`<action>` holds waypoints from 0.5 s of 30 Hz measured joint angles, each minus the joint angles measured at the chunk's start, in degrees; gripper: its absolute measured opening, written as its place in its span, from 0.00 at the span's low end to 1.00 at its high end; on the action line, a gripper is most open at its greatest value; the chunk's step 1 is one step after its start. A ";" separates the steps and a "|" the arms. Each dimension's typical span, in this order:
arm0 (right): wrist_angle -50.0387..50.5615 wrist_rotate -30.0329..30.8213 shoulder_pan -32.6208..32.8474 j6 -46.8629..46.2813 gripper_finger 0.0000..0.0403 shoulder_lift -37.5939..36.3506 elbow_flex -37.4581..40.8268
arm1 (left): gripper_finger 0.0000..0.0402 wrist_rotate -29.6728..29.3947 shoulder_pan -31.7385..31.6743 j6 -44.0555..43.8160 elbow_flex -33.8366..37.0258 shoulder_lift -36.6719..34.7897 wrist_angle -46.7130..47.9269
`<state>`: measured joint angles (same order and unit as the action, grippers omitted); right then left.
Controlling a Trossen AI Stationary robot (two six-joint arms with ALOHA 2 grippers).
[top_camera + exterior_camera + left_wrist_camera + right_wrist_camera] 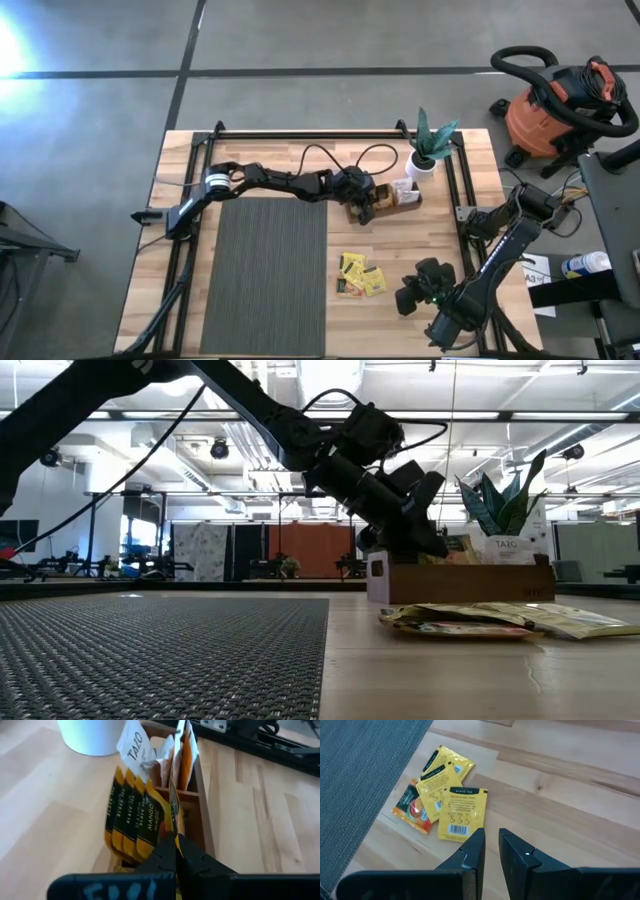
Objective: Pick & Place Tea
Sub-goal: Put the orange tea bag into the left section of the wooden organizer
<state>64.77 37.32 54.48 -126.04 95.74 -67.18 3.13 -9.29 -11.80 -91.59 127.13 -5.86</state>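
A brown wooden tray [400, 203] stands at the far middle of the table. It holds upright tea sachets: a row of yellow ones [132, 815], and white and orange ones [182, 755] farther back. My left gripper [175, 837] hovers at the tray's left end, shut on a thin yellow sachet [172, 802]. A few more sachets [442, 802], yellow and orange, lie flat on the bare wood near the mat. My right gripper [492, 845] hangs just to the right of that pile [360, 277], its fingers a narrow gap apart with nothing between them. My left gripper pinches one yellow sachet between its two fingers, flat faces against the pads, so I see only its thin edge [173, 822]. The fingers slant down from the table's left. The sachet stands on edge and reaches ahead of the fingertips into the tray, beside the yellow row.
A ribbed grey mat [265, 275] covers the table's left middle. A white pot with a green plant [425, 160] stands just behind the tray. A black frame rail [330, 135] runs along the far edge. An orange shop vacuum [555, 105] sits on the floor at right.
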 joint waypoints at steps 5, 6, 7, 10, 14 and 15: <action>-0.04 -0.02 -0.28 0.22 0.13 0.00 0.00 | 0.00 0.84 -0.10 -0.08 0.00 0.00 -0.12; -0.06 0.00 -0.38 0.21 0.13 0.00 0.00 | 0.00 0.84 -0.10 -0.23 0.00 0.00 -0.12; -0.06 0.03 -0.44 0.22 0.13 0.00 0.01 | 0.00 0.82 -0.10 -0.30 0.00 0.00 -0.10; -0.08 0.13 -0.91 0.22 0.13 0.00 0.13 | 0.03 0.79 0.04 -0.46 0.00 -0.30 -0.04; -0.21 0.16 -1.60 0.46 0.13 0.00 0.24 | 0.14 0.79 0.28 -0.31 -0.31 -0.56 0.08; -0.27 0.16 -1.70 0.48 0.13 0.00 0.24 | 0.17 0.79 0.30 -0.43 -0.50 -0.57 0.56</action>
<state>64.50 37.48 52.77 -125.56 95.74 -66.94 3.92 -8.99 -12.23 -92.09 126.56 -5.29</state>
